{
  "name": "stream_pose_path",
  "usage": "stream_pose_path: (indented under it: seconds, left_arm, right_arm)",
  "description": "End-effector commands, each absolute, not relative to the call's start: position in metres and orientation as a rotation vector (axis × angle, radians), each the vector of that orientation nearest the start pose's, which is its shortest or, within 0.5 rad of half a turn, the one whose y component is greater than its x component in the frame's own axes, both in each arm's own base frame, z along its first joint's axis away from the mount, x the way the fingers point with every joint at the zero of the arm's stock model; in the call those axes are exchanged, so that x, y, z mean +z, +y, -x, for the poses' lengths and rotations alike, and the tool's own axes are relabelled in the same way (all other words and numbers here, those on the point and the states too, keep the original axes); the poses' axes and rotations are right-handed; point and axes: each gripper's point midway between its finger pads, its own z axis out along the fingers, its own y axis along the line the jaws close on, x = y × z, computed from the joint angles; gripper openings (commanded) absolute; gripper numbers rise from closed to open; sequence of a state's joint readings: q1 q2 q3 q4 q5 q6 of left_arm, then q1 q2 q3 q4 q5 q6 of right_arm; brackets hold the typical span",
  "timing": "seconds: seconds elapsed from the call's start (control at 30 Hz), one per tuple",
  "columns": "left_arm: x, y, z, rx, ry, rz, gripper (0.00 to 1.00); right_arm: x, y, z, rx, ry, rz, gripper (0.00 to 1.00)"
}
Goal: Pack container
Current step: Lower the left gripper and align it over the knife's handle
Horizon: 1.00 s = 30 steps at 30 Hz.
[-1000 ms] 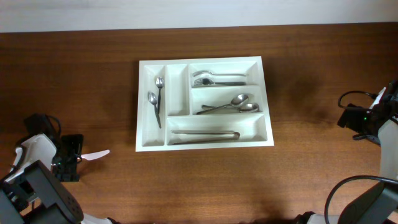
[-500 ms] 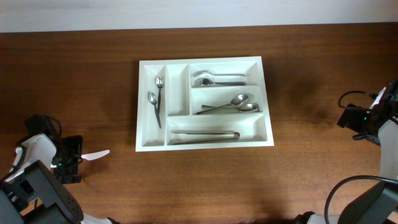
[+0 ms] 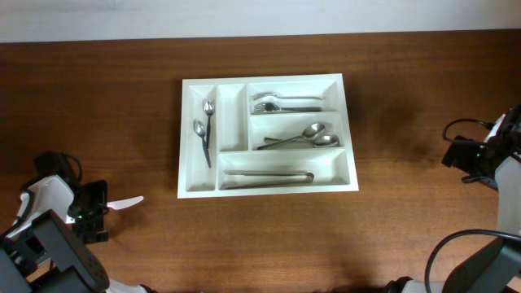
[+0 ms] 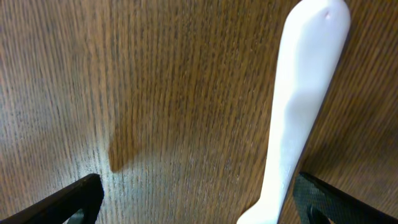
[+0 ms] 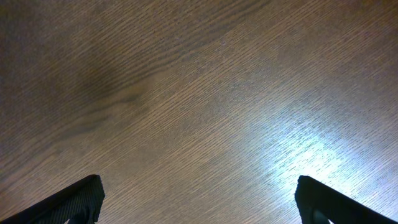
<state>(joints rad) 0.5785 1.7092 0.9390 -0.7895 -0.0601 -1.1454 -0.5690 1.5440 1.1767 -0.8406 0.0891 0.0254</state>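
Left of the large white rectangular plastic cutlery tray point(image 3: 183, 138), the left gripper point(image 4: 198, 202) gapes around a white plastic utensil point(image 4: 298, 112); far right, the right gripper point(image 5: 199, 200) gapes over the wooden table point(image 5: 186, 93).

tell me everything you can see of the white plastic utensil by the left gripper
The white plastic utensil is a slim, smooth, glossy one-piece strip with a rounded end. It lies flat on the wooden table, outside the container and to its lower left, between the open fingers of the left gripper, close to one finger. Whether they touch cannot be told. Its other end is out of frame.
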Motion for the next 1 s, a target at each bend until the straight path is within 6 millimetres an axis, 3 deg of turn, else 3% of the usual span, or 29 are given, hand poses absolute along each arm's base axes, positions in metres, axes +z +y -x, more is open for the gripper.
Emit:
stream_pose_path:
  seconds: [0.0,0.97]
  left_arm:
    - [0.003,0.162,-0.222,0.108,1.996,2.383,0.99]
    - [0.004,0.173,-0.232,0.112,2.048,2.262,1.0]
  right_arm:
    - [0.113,-0.203,-0.285,-0.259,2.681,-0.854,0.99]
    - [0.113,-0.203,-0.285,-0.259,2.681,-0.854,0.99]
